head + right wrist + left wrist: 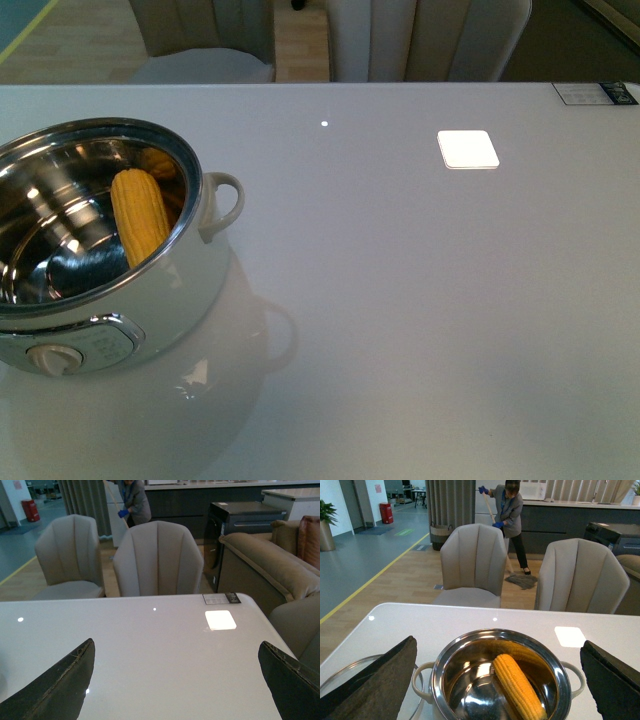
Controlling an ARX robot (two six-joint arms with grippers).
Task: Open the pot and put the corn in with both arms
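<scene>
Lidless pot (150,290) w/ corn (138,214) at table (420,300) edge; both claws apart.

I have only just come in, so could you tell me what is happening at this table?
Nothing is being handled right now. The pot stands open on the white table, and the corn already lies inside its steel bowl. The left gripper hangs open above the pot, holding nothing. The right gripper is open over bare table. A glass lid lies beside the pot.

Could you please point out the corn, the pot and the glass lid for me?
corn (519,685), left wrist view, middle of the cob.
pot (222,206), front view, its loop side handle.
glass lid (340,666), left wrist view, its rim beside the pot.
</scene>
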